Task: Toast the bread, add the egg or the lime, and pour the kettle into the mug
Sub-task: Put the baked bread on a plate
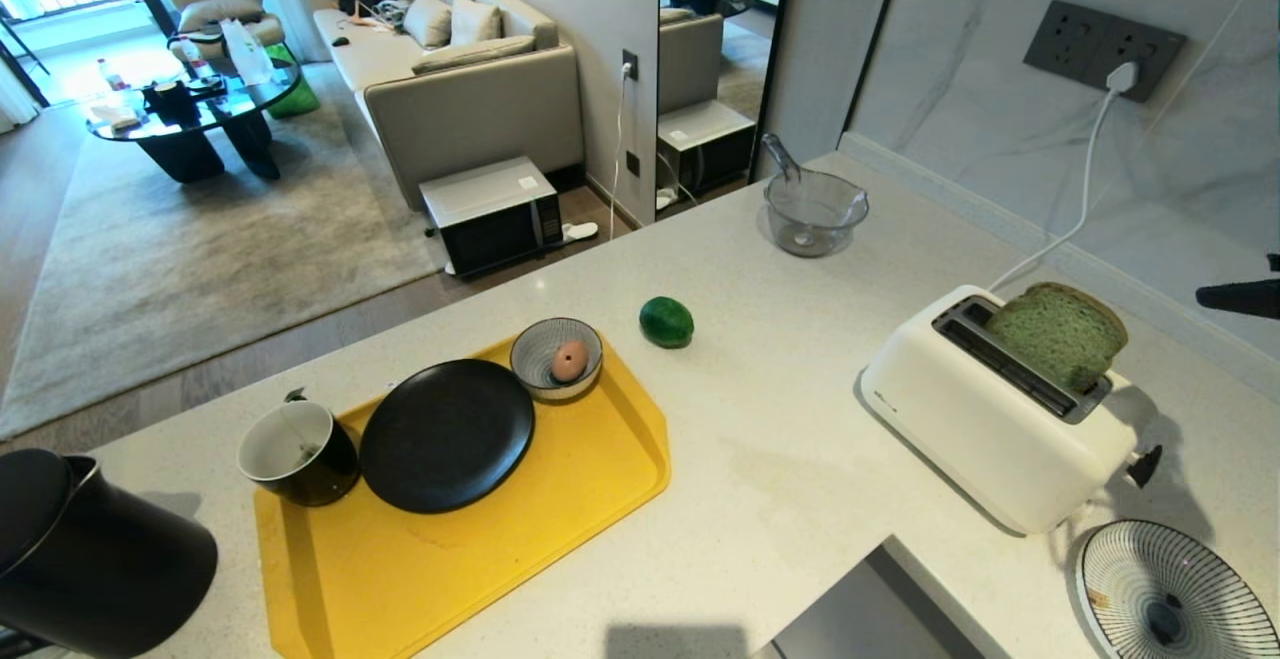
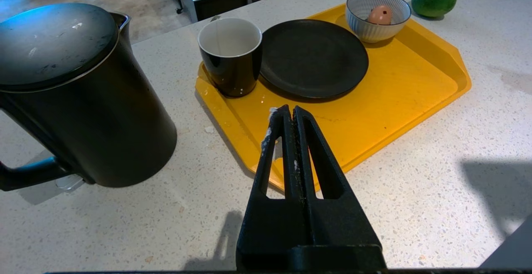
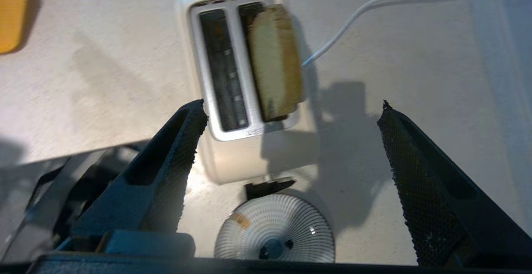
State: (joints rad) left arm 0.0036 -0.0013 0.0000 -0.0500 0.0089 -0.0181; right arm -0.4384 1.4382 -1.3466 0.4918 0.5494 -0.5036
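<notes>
- The matte black kettle [image 1: 90, 554], lid on, stood at the near left edge of the speckled white counter [image 1: 790, 479], its loop handle turned away from the tray.
- The left gripper [image 2: 292, 114] hung above the near edge of the yellow tray [image 1: 560, 529] with its fingers pressed together and nothing between them.
- On the tray's left end sat the small mug [image 1: 298, 452], black outside and white inside, touching a black plate [image 1: 446, 434]; a blue-striped bowl [image 1: 556, 357] at the tray's far corner held a brown egg [image 1: 568, 361].
- The glossy dark green lime [image 1: 666, 322] lay on the bare counter just right of that bowl, off the tray.
- A clear glass bowl [image 1: 815, 211] stood farther back, near the wall.
- The pale green slice of bread [image 1: 1060, 334], brown-crusted, stood tilted in the far slot of the white toaster [image 1: 990, 419], most of it above the top; the nearer slot was bare.
- The right gripper [image 3: 291, 112] was poised high above the toaster, pointing down, its fingers spread wide and gripping nothing; only a dark tip showed at the head view's right edge.
- A striped plate [image 1: 1165, 589] lay at the near right, beside the toaster's lever.
</notes>
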